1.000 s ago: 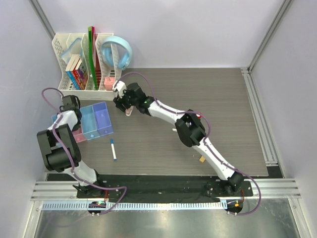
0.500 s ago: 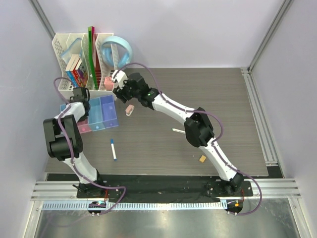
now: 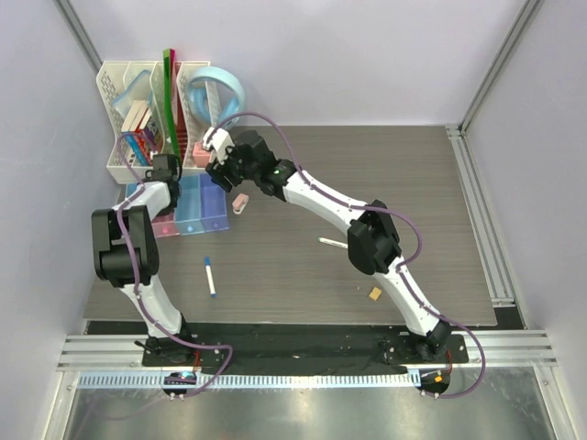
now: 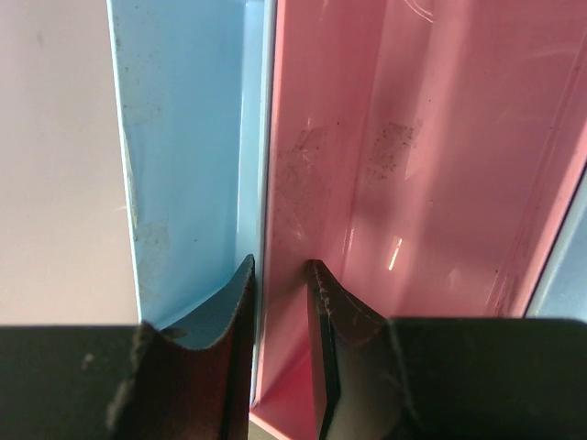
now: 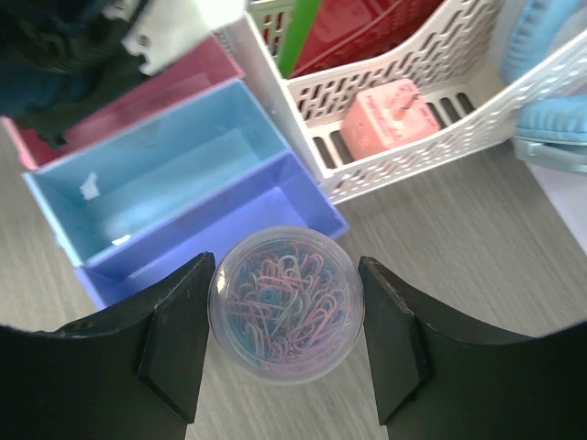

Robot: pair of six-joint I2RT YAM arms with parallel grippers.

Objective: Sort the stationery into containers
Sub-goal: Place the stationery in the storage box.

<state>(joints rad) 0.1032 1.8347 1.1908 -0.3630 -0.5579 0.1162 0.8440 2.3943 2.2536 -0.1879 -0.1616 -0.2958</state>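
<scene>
Left gripper (image 4: pixel 280 275) is clamped on the shared wall between the end blue bin (image 4: pixel 183 137) and the pink bin (image 4: pixel 413 137). The bin row (image 3: pixel 188 206) lies at the worktop's (image 3: pixel 413 183) far-left corner, just in front of the mesh file organizer (image 3: pixel 138 110). It is translucent: blue, pink, blue, purple. Right gripper (image 5: pixel 286 275) grips a clear round paper-clip tub (image 5: pixel 286 312) just beside the purple bin (image 5: pixel 229 229). Since the earlier frame the row has shifted toward the far edge.
</scene>
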